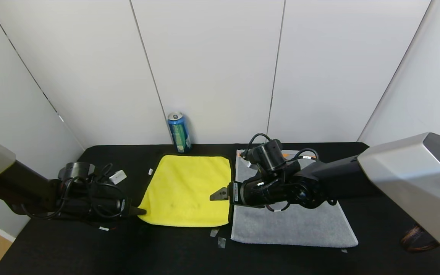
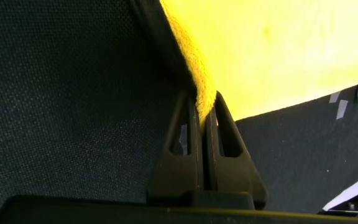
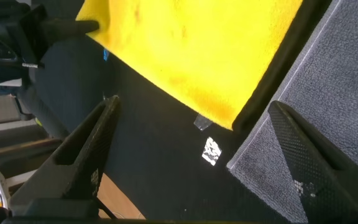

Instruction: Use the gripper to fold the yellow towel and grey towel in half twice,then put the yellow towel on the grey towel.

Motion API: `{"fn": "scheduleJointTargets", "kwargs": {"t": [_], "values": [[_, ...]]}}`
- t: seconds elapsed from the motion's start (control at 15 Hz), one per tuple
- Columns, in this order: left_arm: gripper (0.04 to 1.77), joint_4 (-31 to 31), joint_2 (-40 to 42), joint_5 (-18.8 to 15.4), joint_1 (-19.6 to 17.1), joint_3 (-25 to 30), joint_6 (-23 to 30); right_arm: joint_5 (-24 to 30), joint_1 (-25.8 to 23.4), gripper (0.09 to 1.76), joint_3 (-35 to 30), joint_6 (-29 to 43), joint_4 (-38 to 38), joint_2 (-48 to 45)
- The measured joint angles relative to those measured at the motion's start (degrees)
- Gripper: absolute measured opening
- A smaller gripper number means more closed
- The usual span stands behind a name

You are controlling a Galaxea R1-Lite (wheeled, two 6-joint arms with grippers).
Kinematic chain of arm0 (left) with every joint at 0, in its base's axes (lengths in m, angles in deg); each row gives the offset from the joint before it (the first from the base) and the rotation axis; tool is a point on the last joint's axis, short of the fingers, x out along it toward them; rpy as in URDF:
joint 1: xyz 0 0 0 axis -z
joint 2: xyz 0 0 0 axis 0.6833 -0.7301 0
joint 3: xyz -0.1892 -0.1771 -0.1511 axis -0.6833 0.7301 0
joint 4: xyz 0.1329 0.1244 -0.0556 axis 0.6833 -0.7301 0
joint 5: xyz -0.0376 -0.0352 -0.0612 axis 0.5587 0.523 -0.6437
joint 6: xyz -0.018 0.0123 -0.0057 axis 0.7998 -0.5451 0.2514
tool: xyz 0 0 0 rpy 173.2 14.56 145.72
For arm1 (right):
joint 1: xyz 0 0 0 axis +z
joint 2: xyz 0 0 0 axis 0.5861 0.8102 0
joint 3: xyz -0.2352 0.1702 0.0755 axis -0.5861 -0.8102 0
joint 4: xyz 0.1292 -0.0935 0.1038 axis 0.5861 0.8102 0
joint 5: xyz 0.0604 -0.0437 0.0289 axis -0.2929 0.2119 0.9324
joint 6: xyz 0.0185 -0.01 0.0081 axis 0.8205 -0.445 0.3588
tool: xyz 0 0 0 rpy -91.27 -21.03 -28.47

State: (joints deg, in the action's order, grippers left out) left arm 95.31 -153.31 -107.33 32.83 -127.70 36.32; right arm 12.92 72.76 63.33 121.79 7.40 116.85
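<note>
On my black table the grey towel lies flat beside the yellow towel, edges nearly touching. My right claw hovers wide over their seam, holding nothing. My left claw pinches the yellow towel's near-left corner thinly; lifted fast, the plush could slip free and spoil the fold.

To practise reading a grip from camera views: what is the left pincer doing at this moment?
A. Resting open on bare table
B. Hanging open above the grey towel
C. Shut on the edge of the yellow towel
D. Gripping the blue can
C: in the left wrist view the left pincer has its fingers pressed together with the yellow towel edge pinched between them.
</note>
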Motion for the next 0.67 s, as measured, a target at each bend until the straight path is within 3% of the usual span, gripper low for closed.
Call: {"fn": "scheduleJointTargets", "kwargs": {"t": [0.67], "values": [[0.13, 0.0, 0.0, 0.0, -0.3, 0.1, 0.0, -0.3, 2.8, 1.71, 0.2, 1.5, 0.3, 2.8]]}}
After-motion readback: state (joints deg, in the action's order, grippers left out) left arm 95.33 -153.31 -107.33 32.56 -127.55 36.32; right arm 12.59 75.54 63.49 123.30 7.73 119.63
